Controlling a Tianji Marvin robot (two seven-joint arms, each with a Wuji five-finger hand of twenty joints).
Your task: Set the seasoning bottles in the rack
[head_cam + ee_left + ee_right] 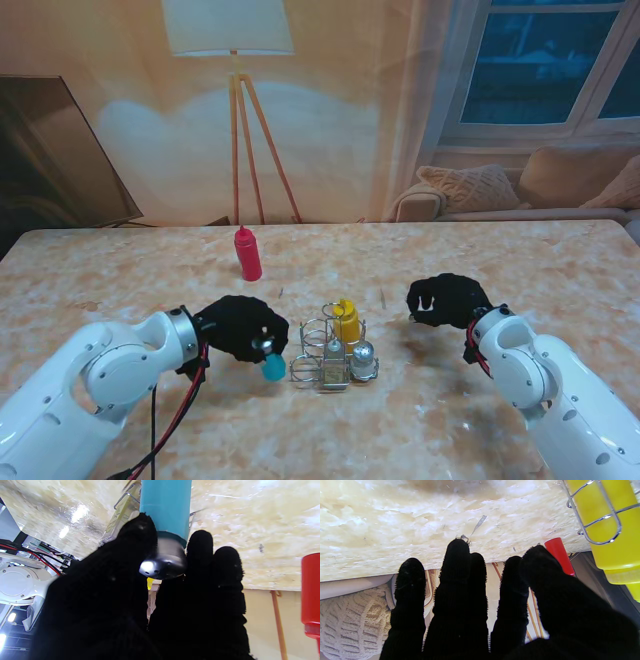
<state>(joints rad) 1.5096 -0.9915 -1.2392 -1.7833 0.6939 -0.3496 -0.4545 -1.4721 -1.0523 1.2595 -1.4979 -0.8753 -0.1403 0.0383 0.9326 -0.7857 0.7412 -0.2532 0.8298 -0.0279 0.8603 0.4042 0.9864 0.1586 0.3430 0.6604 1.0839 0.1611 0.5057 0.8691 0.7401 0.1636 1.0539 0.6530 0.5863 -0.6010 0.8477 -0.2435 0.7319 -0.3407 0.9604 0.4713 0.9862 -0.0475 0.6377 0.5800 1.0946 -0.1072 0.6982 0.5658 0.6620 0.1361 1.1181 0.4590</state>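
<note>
Teal bottle (163, 507) is pinched in left hand (240, 328) beside wire rack (312, 362); lift-over needed. Right hand (447, 299) is spread, empty.

Living room, floor lamp (236, 60), sofa (540, 190)

- My hands, left (240, 327) and right (446, 298), wear black gloves.
- Teal bottle (165, 507) with silver cap (163, 561).
- Yellow bottle (347, 321) in the silver wire rack (308, 370).
- Red bottle (247, 254).
- Cream, marbled table (130, 280).
</note>
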